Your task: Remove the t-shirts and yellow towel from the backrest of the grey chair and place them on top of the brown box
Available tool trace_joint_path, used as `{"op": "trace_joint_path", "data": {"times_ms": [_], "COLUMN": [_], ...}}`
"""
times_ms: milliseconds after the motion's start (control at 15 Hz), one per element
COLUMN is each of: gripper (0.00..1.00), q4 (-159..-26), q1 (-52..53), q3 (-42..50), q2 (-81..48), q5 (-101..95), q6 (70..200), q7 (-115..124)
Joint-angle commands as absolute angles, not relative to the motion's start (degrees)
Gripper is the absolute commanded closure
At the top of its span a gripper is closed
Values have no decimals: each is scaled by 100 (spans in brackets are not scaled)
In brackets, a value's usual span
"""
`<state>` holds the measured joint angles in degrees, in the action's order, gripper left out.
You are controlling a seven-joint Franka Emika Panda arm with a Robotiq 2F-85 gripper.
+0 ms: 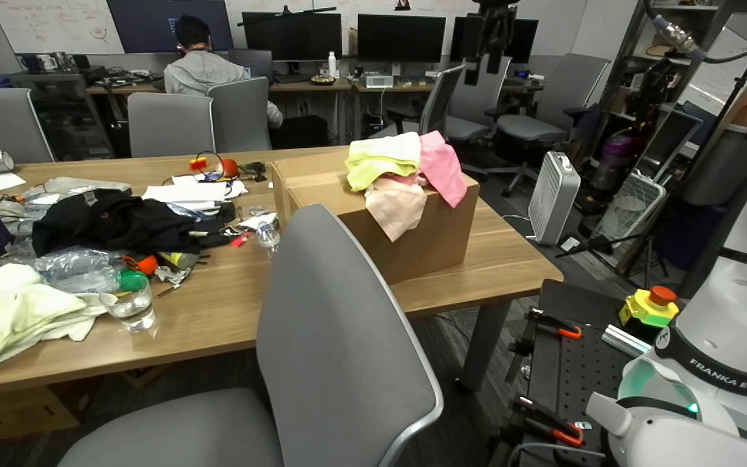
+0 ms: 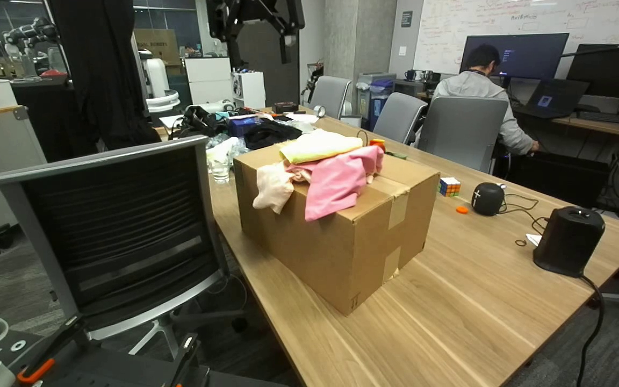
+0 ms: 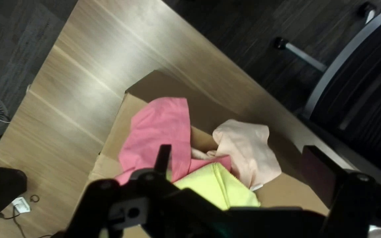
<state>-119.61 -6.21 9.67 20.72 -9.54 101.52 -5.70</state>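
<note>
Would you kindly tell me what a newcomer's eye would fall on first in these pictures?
Most likely the bright colours on top of the brown box: a yellow towel bunched with pink cloth and peach cloth, the last two draping over the box's edge. Next might come the open gripper hanging above them, then the grey chair looming large in the foreground of an exterior view.

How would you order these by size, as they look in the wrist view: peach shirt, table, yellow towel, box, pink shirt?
1. Table
2. Box
3. Pink shirt
Unranked: Peach shirt and yellow towel look close, and the towel is partly hidden.
</note>
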Motion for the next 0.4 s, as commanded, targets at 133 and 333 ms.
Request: {"op": "trace_joint_path", "data": {"times_ms": [133, 333], "gripper": [0, 0], "q4": [-12873, -12788], "q1": [-654, -680], "q3": [1405, 1396], "q2": [3333, 3178], "q5": [-411, -472], "q6": [9609, 9525], "q7": [-1683, -1559]}}
